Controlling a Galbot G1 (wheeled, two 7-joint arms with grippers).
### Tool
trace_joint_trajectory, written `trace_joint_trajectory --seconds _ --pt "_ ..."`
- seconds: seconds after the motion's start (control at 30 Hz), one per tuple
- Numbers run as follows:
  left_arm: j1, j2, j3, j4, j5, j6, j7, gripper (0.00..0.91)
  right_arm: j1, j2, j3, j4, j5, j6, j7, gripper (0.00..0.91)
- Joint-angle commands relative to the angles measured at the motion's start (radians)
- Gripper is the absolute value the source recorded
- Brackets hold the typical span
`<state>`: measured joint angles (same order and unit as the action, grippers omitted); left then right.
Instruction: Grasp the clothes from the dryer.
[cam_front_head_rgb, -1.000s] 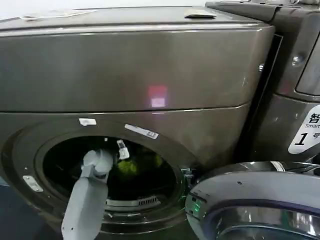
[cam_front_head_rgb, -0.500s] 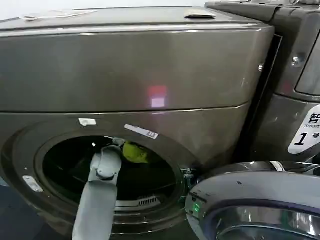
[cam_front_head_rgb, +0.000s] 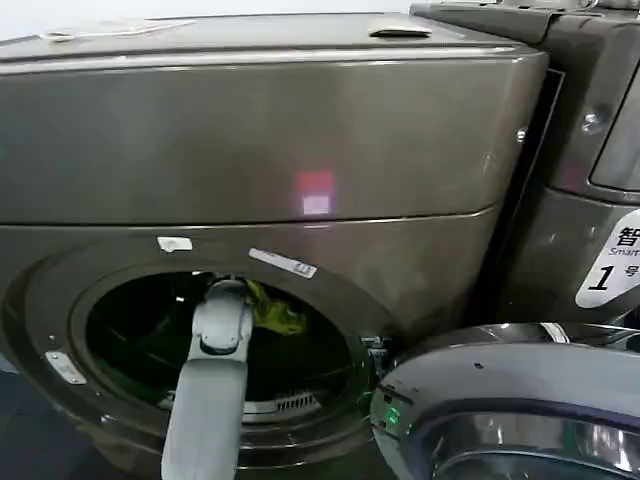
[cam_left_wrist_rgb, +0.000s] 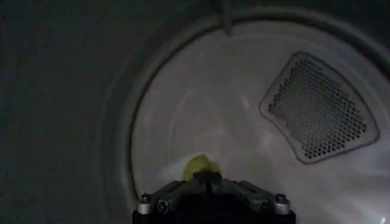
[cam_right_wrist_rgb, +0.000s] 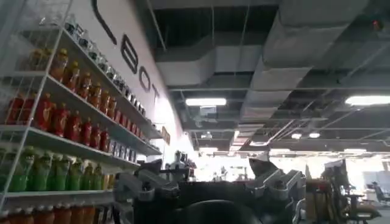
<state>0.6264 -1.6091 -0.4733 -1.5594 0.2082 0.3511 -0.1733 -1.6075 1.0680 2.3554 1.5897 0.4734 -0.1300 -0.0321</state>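
Head view: the left gripper (cam_front_head_rgb: 250, 293) sits just inside the dryer (cam_front_head_rgb: 300, 150) porthole's upper rim, clamped on 1 yellow-green cloth (cam_front_head_rgb: 275, 312) trailing rightward from it; left wrist view: that cloth (cam_left_wrist_rgb: 201, 166) bunches at the fingertips; right wrist view: the right gripper (cam_right_wrist_rgb: 213, 176), fingers spread wide, points away at shelves (cam_right_wrist_rgb: 67, 122), idle.

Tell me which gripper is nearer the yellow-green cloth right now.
Left. The left gripper is at the dryer porthole, shut on the yellow-green cloth. The right gripper is away from the drum, aimed toward room shelves and the ceiling, fingers apart.
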Motion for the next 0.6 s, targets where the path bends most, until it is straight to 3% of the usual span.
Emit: trace_joint_trajectory --seconds 0.03,0.6 --pt "-0.001 -0.015 0.001 -0.001 -0.057 0.006 -0.055 0.0 0.007 0.0 0.01 0.019 -0.001 -0.05 0.006 0.907" --pt "0.011 0.003 0.01 -0.003 -0.055 0.005 -0.045 0.0 0.006 -0.005 0.021 0.021 -0.01 -0.066 0.022 0.907"
